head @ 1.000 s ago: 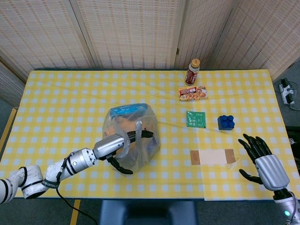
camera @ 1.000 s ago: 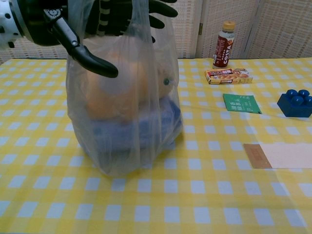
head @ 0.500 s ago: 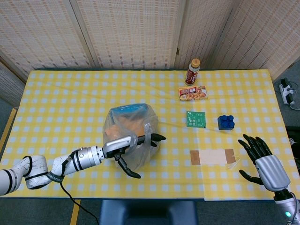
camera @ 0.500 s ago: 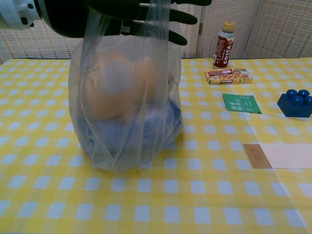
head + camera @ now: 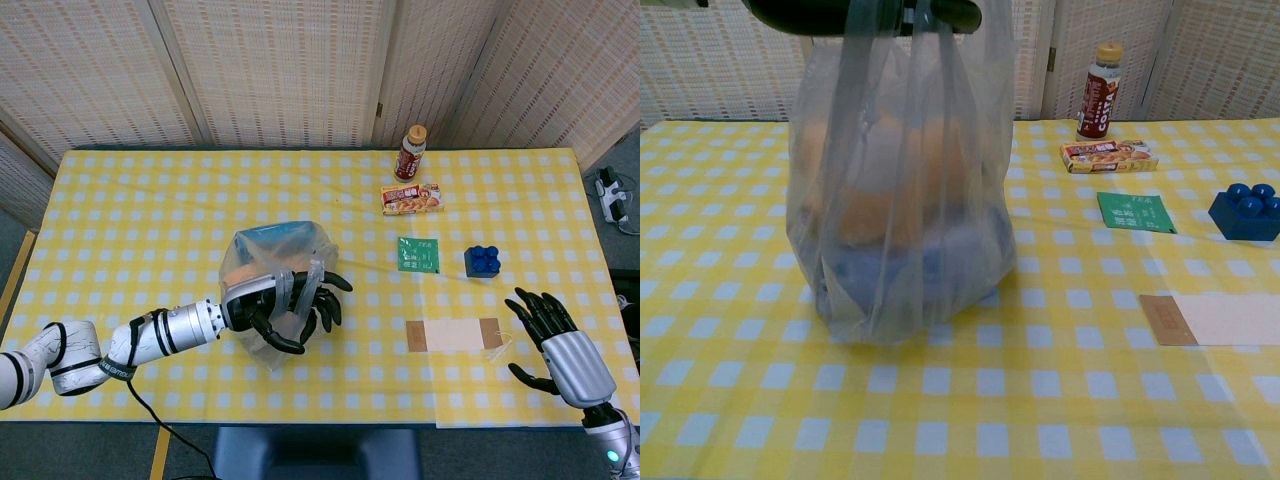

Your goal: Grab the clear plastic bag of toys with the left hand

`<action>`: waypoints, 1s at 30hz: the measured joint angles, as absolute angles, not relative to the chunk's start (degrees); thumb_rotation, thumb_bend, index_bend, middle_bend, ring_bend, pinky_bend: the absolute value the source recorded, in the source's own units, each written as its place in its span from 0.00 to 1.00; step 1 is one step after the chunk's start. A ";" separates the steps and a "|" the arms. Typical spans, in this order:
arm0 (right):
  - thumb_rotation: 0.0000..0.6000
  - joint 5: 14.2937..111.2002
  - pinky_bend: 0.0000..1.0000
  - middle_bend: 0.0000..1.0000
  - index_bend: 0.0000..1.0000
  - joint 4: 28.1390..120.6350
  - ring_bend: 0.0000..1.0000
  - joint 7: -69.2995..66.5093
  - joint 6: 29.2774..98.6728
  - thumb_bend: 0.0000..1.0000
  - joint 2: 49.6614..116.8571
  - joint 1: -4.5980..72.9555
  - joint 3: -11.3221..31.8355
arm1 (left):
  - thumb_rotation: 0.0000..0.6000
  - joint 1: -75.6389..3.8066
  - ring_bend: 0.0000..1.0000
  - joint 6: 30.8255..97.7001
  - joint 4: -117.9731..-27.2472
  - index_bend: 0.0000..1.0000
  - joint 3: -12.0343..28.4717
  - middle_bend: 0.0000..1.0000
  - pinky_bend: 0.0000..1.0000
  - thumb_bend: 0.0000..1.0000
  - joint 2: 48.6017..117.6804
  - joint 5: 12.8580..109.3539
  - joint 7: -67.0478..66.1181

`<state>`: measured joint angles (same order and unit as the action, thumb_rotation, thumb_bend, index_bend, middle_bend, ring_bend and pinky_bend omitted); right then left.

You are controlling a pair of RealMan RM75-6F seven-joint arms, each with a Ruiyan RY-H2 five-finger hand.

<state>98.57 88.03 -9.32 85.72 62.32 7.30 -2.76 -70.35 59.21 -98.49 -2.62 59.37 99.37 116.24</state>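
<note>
The head view looks steeply down from above the near edge of the table (image 5: 150, 190), facing the woven wall panels behind the far edge, and stands far enough back to take in both far corners of the tabletop. The chest view sits low, just over the near edge, looking almost level across the tabletop (image 5: 1060, 400) toward the same far wall; it is close, so the clear plastic bag (image 5: 905, 190) fills much of its left half. Both views share the bag (image 5: 280, 270), the bottle (image 5: 410, 152) (image 5: 1101, 90) at the far edge, and the blue block (image 5: 482, 261) (image 5: 1247, 211) toward the right edge.
</note>
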 measured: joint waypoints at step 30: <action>1.00 99.87 0.00 0.00 0.00 88.36 0.00 -8.79 85.37 0.26 62.35 7.71 -3.65 | 1.00 -55.87 0.98 52.46 -123.29 0.84 14.49 1.00 1.00 0.69 42.97 68.03 83.07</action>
<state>99.87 88.36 -8.79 85.37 62.35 7.71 -3.65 -55.87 52.46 -123.29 14.49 42.97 68.03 83.07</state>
